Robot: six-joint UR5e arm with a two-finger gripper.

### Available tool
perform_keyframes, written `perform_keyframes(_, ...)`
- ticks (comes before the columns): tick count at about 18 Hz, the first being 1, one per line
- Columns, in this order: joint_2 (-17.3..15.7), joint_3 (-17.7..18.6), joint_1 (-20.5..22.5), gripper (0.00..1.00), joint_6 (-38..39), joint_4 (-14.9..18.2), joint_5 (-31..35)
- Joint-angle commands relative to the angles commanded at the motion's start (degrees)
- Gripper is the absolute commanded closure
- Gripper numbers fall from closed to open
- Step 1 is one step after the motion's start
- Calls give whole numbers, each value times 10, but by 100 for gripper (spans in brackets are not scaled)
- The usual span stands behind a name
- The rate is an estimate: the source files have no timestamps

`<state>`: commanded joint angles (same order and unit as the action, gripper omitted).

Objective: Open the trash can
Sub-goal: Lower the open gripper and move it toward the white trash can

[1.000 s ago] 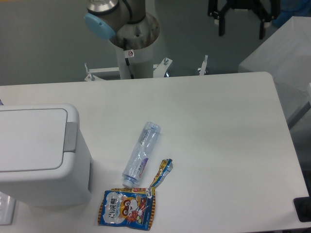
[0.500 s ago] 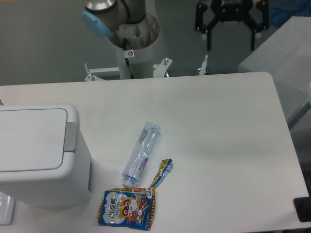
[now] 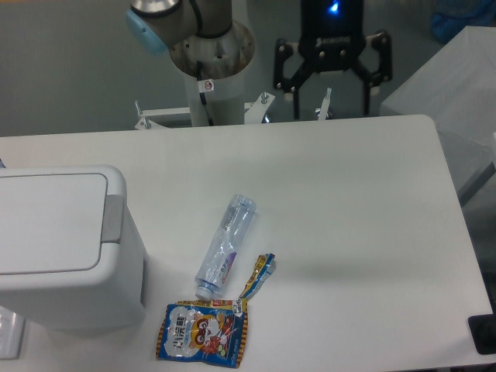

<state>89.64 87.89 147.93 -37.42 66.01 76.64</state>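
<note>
- The trash can (image 3: 62, 240) runs off the left edge, so its far-left side is out of view.
- The arm (image 3: 182, 19) is cut by the top edge; only a joint with a blue cap and the column below it show.
- The gripper (image 3: 332, 97) loses its upper body at the top edge.
- A dark object (image 3: 483, 335) at the bottom right is clipped by the right edge; what it is, I can't tell.
- Print on the snack packet (image 3: 203, 332) is too small to read.
- The label on the bottle (image 3: 225, 246) is too small to read as well.
- The bench (image 3: 349, 194) is cut off along the bottom edge.
</note>
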Motion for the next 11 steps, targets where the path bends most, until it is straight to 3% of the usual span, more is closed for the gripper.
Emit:
perform_keyframes(3, 23, -2, -44, 0, -71, 0, 51)
perform_keyframes(5, 33, -4, -63, 0, -69, -1, 64)
perform_keyframes(7, 37, -8, -74, 0, 3, -12, 60)
perform_keyframes(9, 43, -3, -98, 0, 133, -62, 62)
perform_keyframes(11, 48, 3, -106, 0, 203, -102, 62)
